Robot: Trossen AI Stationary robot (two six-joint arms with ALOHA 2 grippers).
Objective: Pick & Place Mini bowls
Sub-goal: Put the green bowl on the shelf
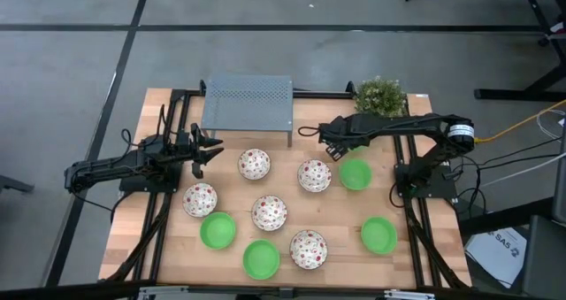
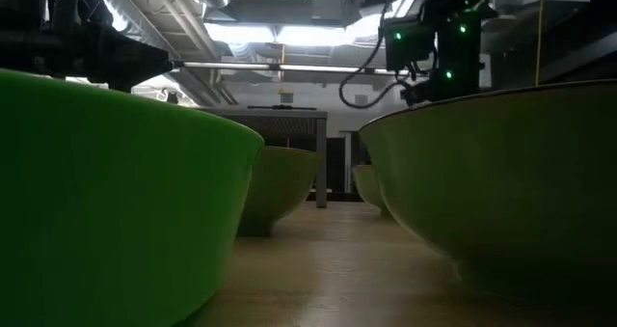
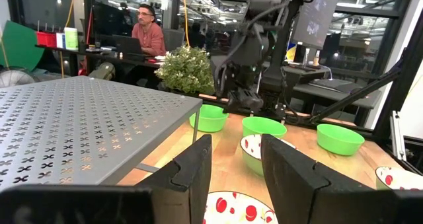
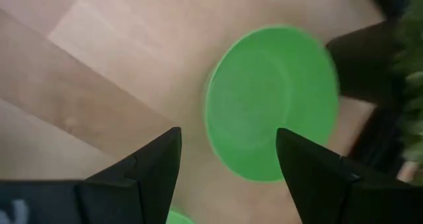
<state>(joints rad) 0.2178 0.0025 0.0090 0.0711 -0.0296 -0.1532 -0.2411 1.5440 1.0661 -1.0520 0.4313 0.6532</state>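
High view: right gripper [image 1: 334, 150] hovers open and empty beside a plain green round bowl [image 1: 355, 173] near the wooden bench's [image 1: 424, 256] back edge.

Bare worktop [image 1: 424, 260] lay along the right and left edges, while the mini bowls [image 1: 269, 212] crowded the middle and the metal shelf [image 1: 248, 103] and potted plant [image 1: 381, 96] blocked the far side.

Two dark fingers [image 3: 198, 174] of the left gripper [image 3: 234, 178] are seen parted, nothing between them. A perforated grey shelf [image 3: 79, 128] is seen beside them. Beyond the shelf, three green bowls [image 3: 263, 126] are set on the worktop [image 3: 310, 151] under the right arm [image 3: 254, 45], near a potted plant [image 3: 185, 69]. A person [image 3: 147, 36] is seated behind the plant.
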